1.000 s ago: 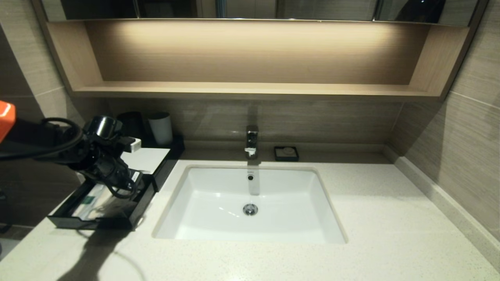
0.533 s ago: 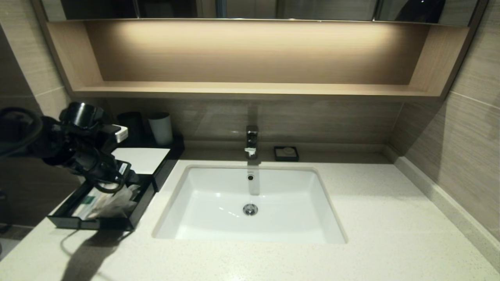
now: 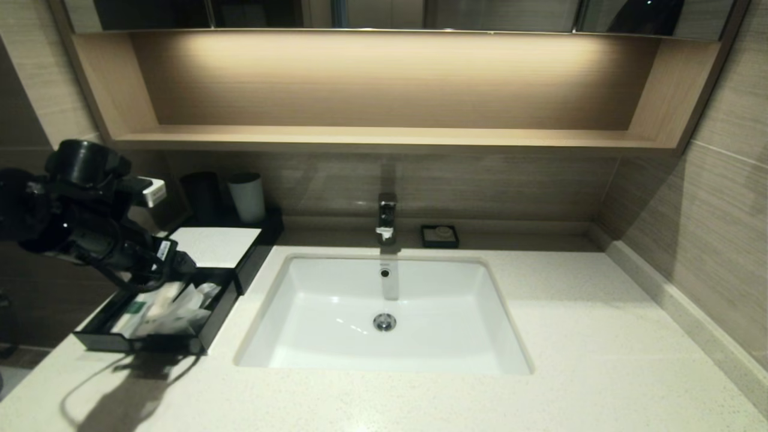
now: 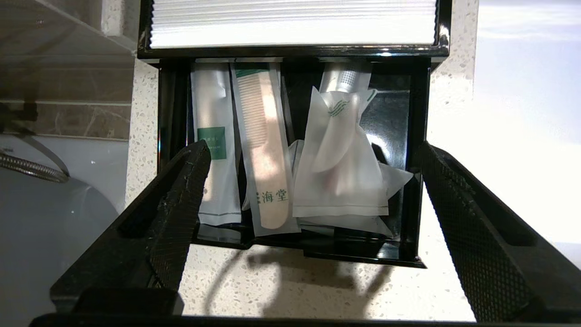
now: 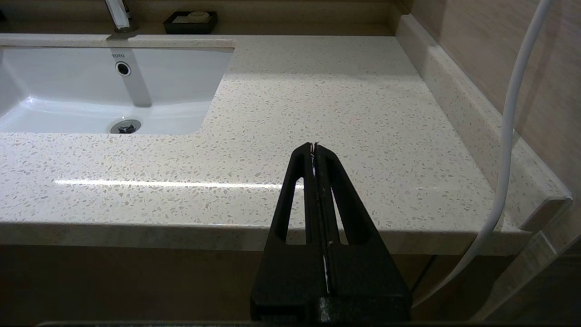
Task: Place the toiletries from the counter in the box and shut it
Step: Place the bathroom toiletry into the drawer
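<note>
Both wide-spread jaws of the left gripper (image 4: 313, 154) straddle the black pull-out drawer tray (image 4: 420, 181) of the white-topped box (image 3: 217, 246), whose long axis runs straight ahead

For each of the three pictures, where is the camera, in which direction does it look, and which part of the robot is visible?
Head view: on the head, looking forward and down at the counter and sink; left arm shows.
Left wrist view: behind the open left gripper, facing the box and its drawer's toiletries.
Right wrist view: behind the shut right gripper, facing the counter edge.
Shared: the sink appears in head and right wrist views.
</note>
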Motion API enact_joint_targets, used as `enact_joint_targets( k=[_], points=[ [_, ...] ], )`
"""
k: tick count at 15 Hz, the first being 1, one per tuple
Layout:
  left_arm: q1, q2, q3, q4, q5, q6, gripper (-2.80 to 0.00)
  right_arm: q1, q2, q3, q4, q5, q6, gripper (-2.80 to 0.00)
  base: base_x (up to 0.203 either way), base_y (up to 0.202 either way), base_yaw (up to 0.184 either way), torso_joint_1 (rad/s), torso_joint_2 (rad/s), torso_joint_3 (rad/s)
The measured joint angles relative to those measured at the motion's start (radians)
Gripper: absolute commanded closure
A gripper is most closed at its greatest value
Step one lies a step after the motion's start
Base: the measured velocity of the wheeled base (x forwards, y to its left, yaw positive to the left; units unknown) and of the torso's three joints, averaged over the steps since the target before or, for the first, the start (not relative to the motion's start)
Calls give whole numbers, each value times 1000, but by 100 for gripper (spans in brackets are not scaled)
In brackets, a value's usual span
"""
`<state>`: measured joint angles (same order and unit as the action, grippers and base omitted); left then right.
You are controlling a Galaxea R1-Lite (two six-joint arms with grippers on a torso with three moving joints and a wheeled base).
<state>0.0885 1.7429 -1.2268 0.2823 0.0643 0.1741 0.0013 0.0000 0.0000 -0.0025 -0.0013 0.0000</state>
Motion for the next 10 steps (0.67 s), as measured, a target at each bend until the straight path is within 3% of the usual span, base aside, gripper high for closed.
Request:
enact_joint_targets(
  k=[1, 2, 7, 10],
  points=[
    [0, -6, 1, 1, 6, -24, -280, 0, 0, 0, 0, 0, 0, 0, 0, 0, 0, 0, 0, 0],
    [0, -11, 2, 4, 15, -49, 0, 0, 0, 0, 0, 0, 0, 0, 0, 0, 0, 0, 0, 0],
    [3, -21, 80, 6, 73, -124, 0, 0, 0, 0, 0, 0, 0, 0, 0, 0, 0, 0, 0, 0],
    [-3, -16, 121, -3, 74, -186, 0, 0, 0, 0, 0, 0, 0, 0, 0, 0, 0, 0, 0, 0]
  ],
)
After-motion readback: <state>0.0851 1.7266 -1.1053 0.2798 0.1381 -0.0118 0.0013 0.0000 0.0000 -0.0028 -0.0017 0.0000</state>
